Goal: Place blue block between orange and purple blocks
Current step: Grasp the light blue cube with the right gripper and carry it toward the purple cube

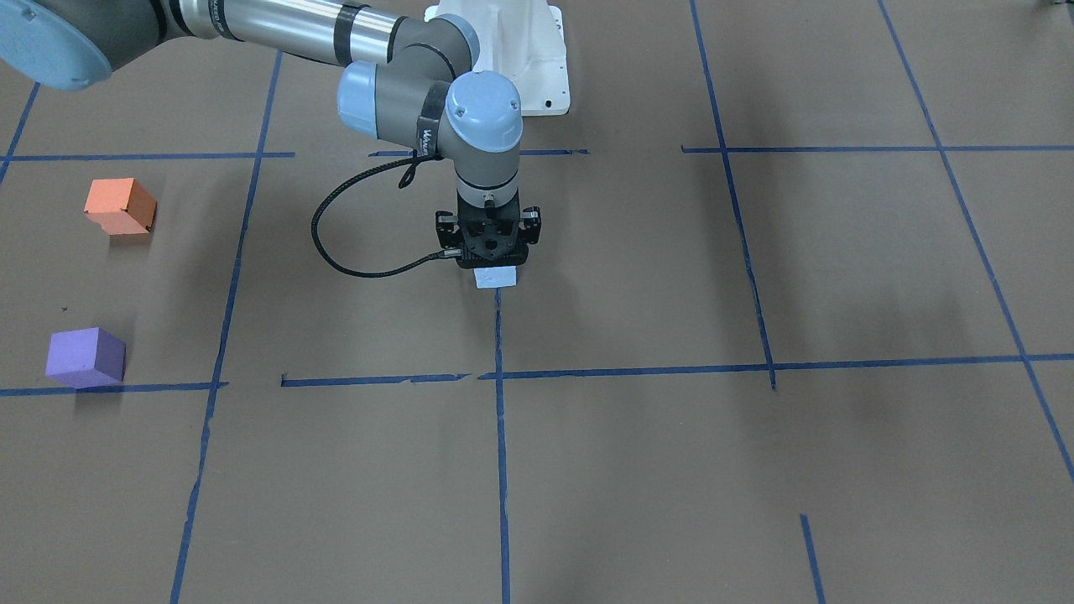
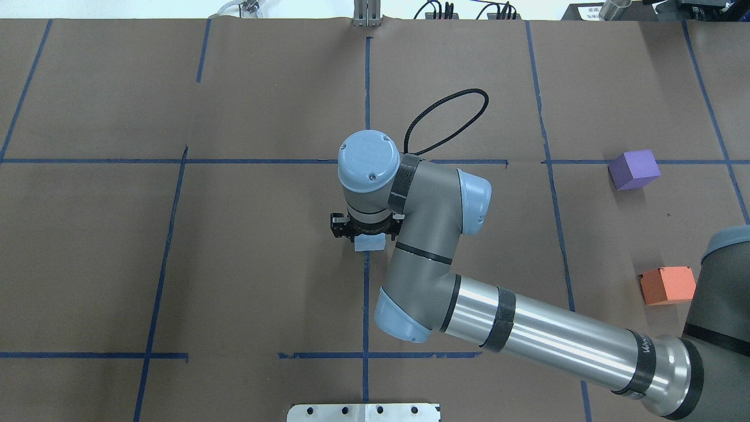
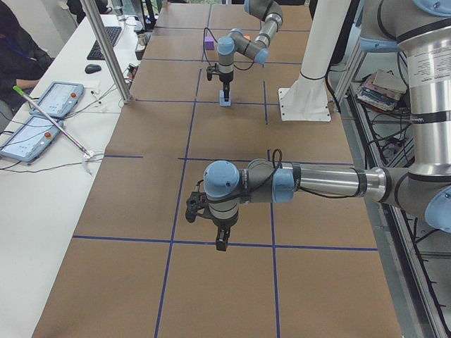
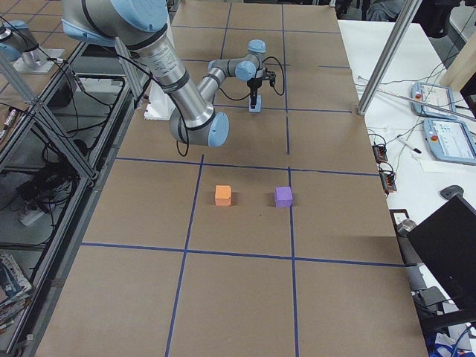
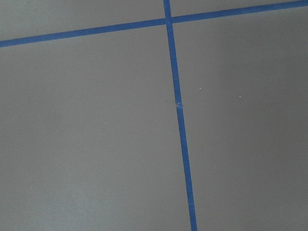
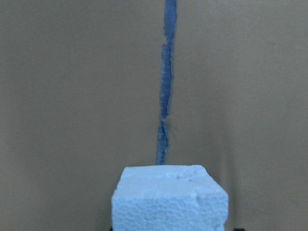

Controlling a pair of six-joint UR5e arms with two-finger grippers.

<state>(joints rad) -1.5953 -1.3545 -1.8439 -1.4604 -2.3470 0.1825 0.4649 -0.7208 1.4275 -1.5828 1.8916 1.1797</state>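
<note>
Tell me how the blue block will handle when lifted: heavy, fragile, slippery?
Probably light: the blue block shows a beaded foam texture. A hard squeeze may dent it; its top edge already looks chipped. Its flat faces suggest it slides rather than rolls if nudged.

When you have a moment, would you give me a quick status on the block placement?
Right tool low over blue block, grip unconfirmed. Left tool far off, state unclear. Orange block and purple block apart, gap unobstructed.
</note>
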